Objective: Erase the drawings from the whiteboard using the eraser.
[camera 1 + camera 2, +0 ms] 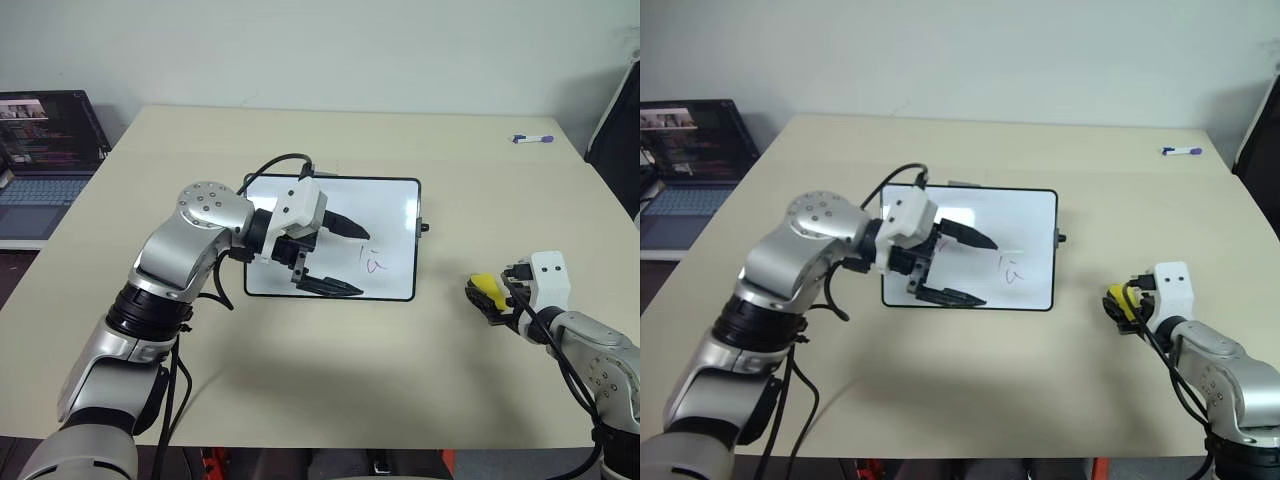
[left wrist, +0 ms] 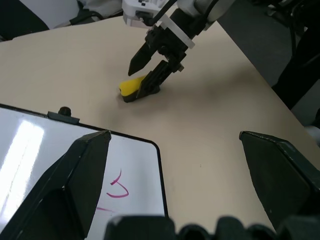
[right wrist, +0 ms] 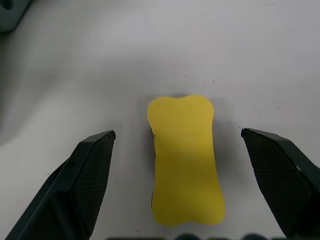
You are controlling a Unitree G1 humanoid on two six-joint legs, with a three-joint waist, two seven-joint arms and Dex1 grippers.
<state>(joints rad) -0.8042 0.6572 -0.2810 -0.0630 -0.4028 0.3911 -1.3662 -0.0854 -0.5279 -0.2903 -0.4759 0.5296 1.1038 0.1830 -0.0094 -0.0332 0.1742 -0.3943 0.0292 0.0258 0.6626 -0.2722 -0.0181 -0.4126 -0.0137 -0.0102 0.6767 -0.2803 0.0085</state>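
The whiteboard [image 1: 390, 200] lies flat in the middle of the table, with a small pink scribble [image 1: 375, 263] near its right side, also in the left wrist view as drawings [image 2: 117, 187]. My left gripper [image 1: 350, 258] hangs open over the board's middle, pointing right, with nothing in it. The yellow eraser [image 1: 485, 285] lies on the table to the right of the board. My right gripper [image 3: 177, 134] is open and straddles the eraser [image 3: 185, 157], with a gap on each side of it. The left wrist view shows that right gripper [image 2: 147, 67] low over the eraser [image 2: 131, 87].
A dark laptop [image 1: 45, 150] sits on a side desk at the far left. A white-and-purple marker pen [image 1: 532, 138] lies at the table's far right corner. A black object [image 1: 622, 120] stands past the right edge.
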